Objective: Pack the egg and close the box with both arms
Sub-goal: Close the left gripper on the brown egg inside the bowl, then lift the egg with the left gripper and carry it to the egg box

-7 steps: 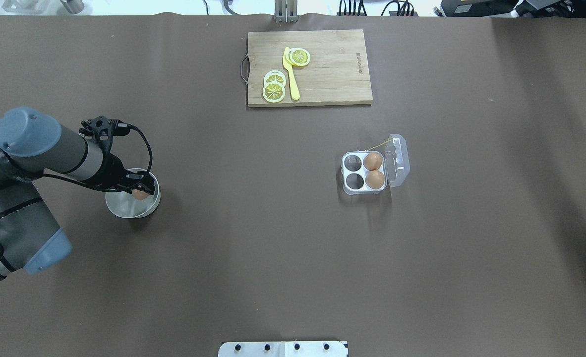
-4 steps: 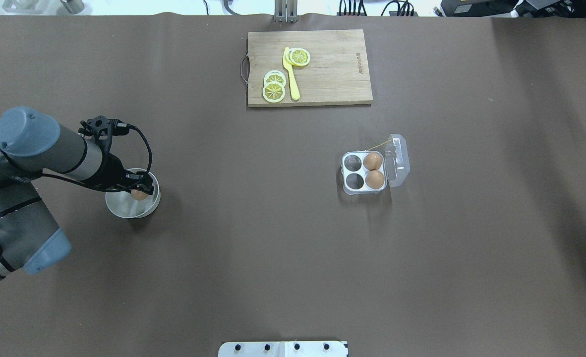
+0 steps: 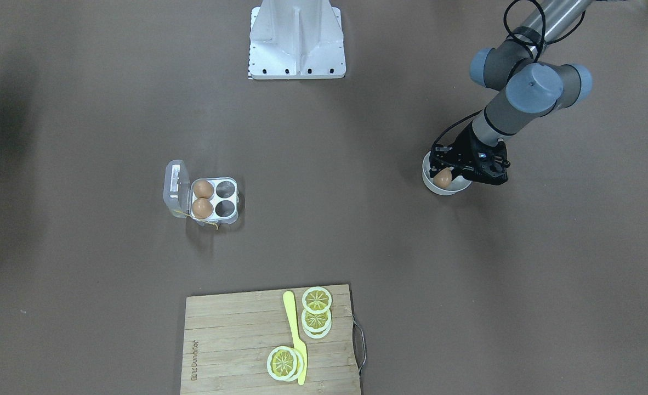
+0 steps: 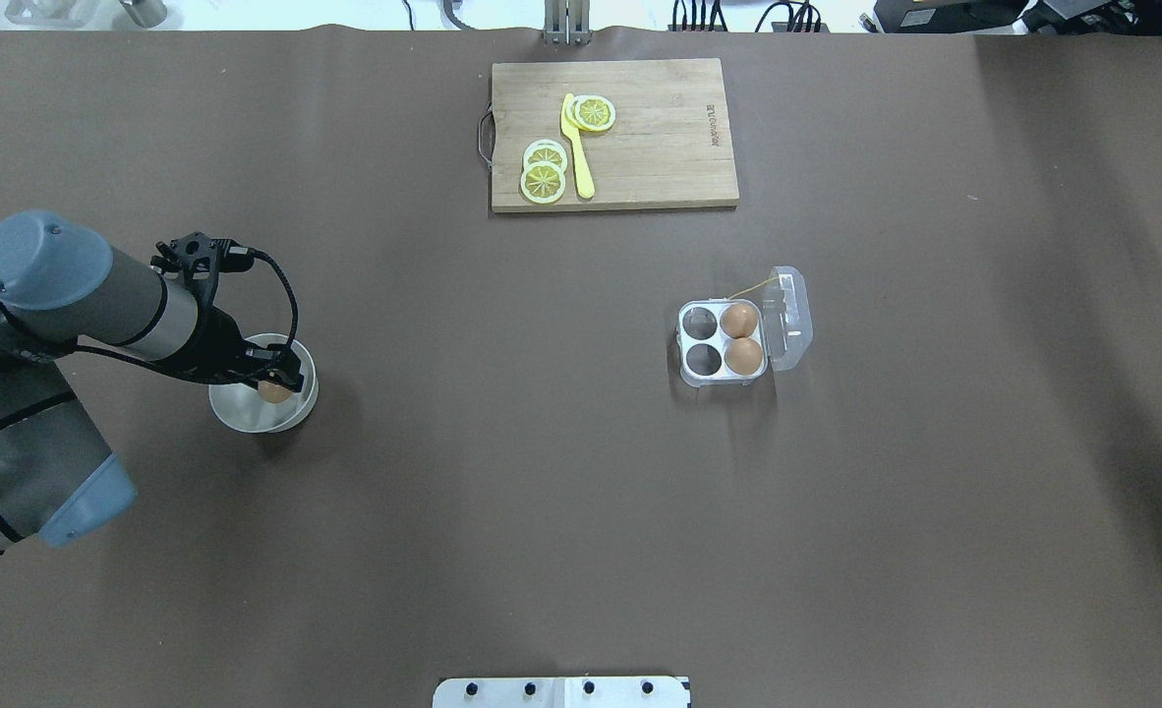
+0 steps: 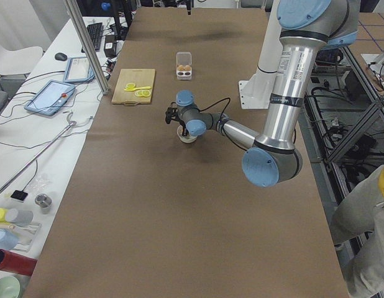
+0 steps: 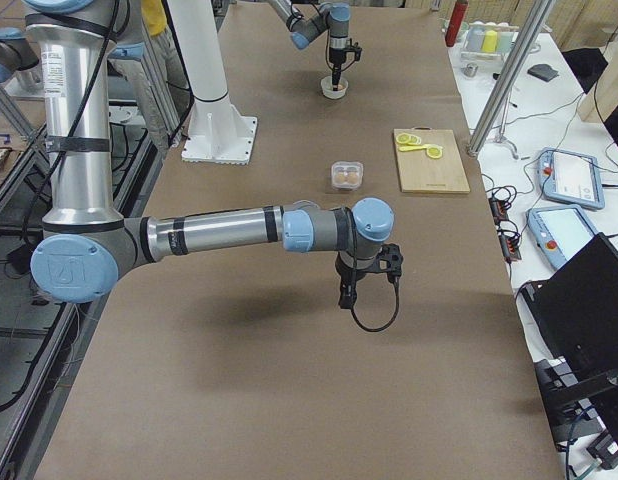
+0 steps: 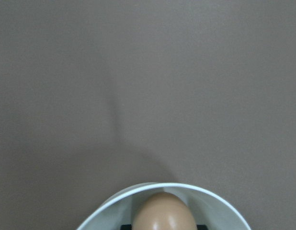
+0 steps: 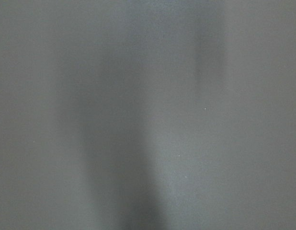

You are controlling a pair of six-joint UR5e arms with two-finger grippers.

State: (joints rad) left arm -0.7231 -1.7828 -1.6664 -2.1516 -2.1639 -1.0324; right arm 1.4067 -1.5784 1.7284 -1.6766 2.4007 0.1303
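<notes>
The egg [image 4: 272, 390] is brown and sits between the fingers of my left gripper [image 4: 278, 383], inside the white round bowl [image 4: 247, 418] at the table's left. The left gripper is shut on the egg, which also shows in the front view [image 3: 442, 178] and the left wrist view [image 7: 165, 213]. The box [image 4: 699, 339] stands open right of centre, lid [image 4: 789, 320] hinged back, with two brown eggs [image 4: 741, 337] in its right-hand cells and two cells empty. My right gripper [image 6: 346, 300] hangs over bare table in the right side view only; it is open.
A wooden cutting board [image 4: 660, 147] with lemon slices [image 4: 544, 172] and a yellow knife [image 4: 578, 147] lies at the far middle. The white stand [image 3: 296, 38] is at the robot's side. Brown table lies between the bowl and the box.
The left arm has drawn back slightly toward the left, and the egg has shifted with the gripper, a little off its earlier spot in the bowl. The box has not moved.
</notes>
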